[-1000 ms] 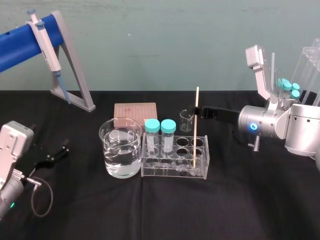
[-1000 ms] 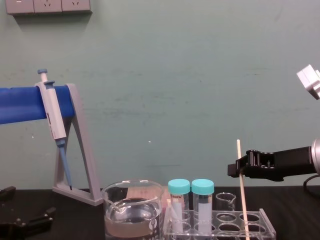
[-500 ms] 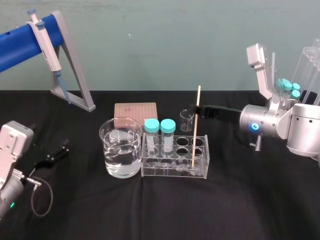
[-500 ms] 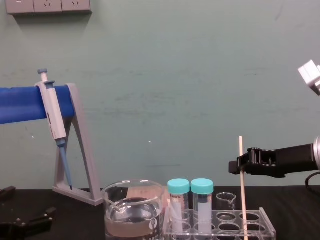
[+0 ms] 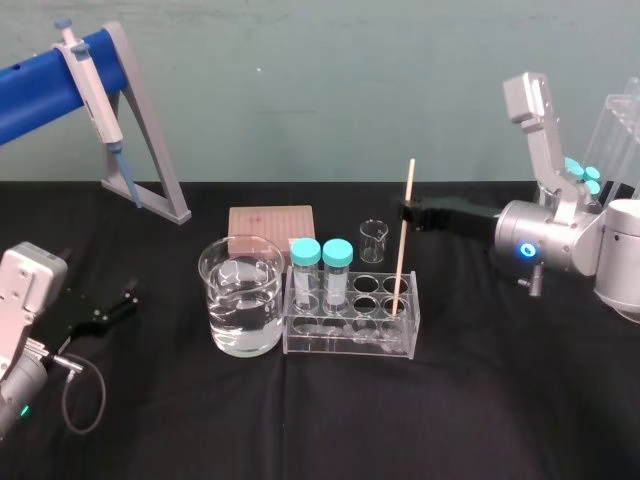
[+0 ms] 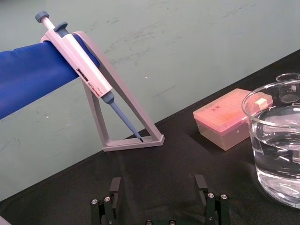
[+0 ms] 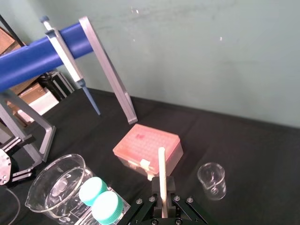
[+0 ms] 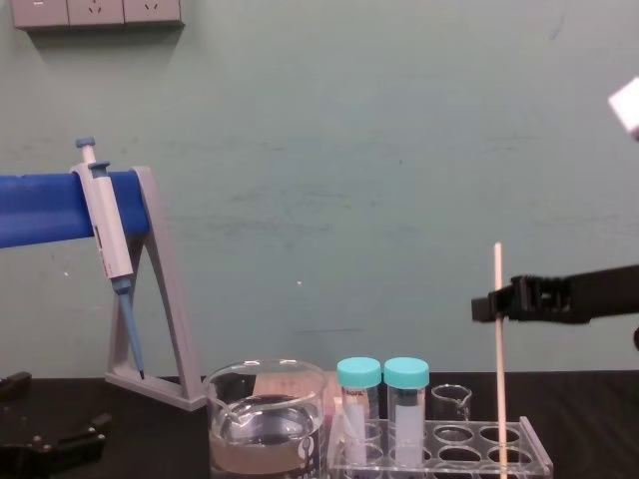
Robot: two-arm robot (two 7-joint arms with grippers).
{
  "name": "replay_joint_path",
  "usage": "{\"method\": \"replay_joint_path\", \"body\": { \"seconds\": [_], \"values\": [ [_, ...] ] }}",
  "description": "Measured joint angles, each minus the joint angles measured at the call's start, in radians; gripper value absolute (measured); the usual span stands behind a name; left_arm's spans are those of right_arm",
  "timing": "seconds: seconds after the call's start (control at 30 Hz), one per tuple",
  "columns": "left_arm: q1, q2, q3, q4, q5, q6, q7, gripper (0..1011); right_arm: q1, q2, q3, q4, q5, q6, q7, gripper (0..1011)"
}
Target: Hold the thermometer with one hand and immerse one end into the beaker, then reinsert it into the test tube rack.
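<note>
A table under a black cloth [image 5: 300, 420] carries the labware. The wide glass beaker [image 5: 240, 310], holding liquid, stands near the middle. The clear acrylic test tube rack [image 5: 350, 328] sits just beside it on the right. Behind them sit a pink tip box [image 5: 270, 222] and a tiny glass beaker [image 5: 373, 241], near each other but apart. The grey pipette stand [image 5: 168, 203] stands at the far left.

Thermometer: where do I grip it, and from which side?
Grip the thermometer on its upper shaft, above the test tube rack, from the right, where the right gripper pinches it: it stands near upright, capped tubes and beaker on its left.
</note>
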Motion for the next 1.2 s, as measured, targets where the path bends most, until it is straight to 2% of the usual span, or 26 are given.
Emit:
{"method": "replay_joint_path", "body": {
  "seconds": [0.23, 0.37, 0.53, 0.7, 0.83, 0.97, 1.1, 1.17, 1.2],
  "values": [
    [0.0, 0.0, 0.0, 0.0, 0.0, 0.0, 0.0, 1004, -0.028, 0.046, 0.021, -0.113, -0.043, -0.064, -0.005, 55],
    [0.0, 0.0, 0.0, 0.0, 0.0, 0.0, 0.0, 1004, -0.051, 0.076, 0.048, -0.202, -0.059, -0.1, -0.002, 55],
    [0.0, 0.0, 0.0, 0.0, 0.0, 0.0, 0.0, 1004, -0.075, 0.104, 0.087, -0.299, -0.055, -0.122, 0.004, 55],
    [0.0, 0.0, 0.0, 0.0, 0.0, 0.0, 0.0, 1004, -0.087, 0.112, 0.108, -0.369, -0.041, -0.145, 0.019, 55],
    [0.0, 0.0, 0.0, 0.0, 0.0, 0.0, 0.0, 1004, -0.083, 0.1, 0.107, -0.407, -0.033, -0.171, 0.042, 55],
    [0.0, 0.0, 0.0, 0.0, 0.0, 0.0, 0.0, 1004, -0.061, 0.069, 0.081, -0.415, -0.034, -0.195, 0.067, 55],
    [0.0, 0.0, 0.0, 0.0, 0.0, 0.0, 0.0, 1004, -0.031, 0.026, 0.044, -0.392, -0.048, -0.216, 0.084, 55],
    [0.0, 0.0, 0.0, 0.0, 0.0, 0.0, 0.0, 1004, -0.002, -0.015, 0.012, -0.348, -0.057, -0.227, 0.101, 55],
    [0.0, 0.0, 0.0, 0.0, 0.0, 0.0, 0.0, 1004, -0.002, -0.015, 0.012, -0.348, -0.057, -0.227, 0.101, 55]
  ]
}}
